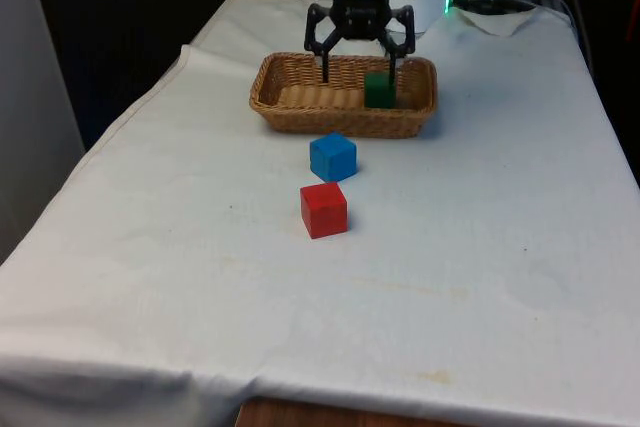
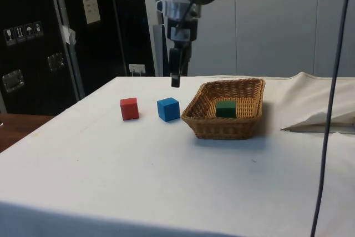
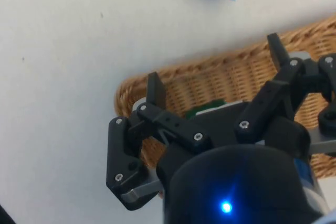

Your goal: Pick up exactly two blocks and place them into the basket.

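Above gap between blue block and basket: pincer (image 1: 359,72) spread, empty | green block (image 1: 379,91) inside, part-hidden by finger

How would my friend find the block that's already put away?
Start at the brown wicker basket at the table's far end, just beyond the open tool. The green block lies inside it. The blue block and red block sit outside on the cloth.
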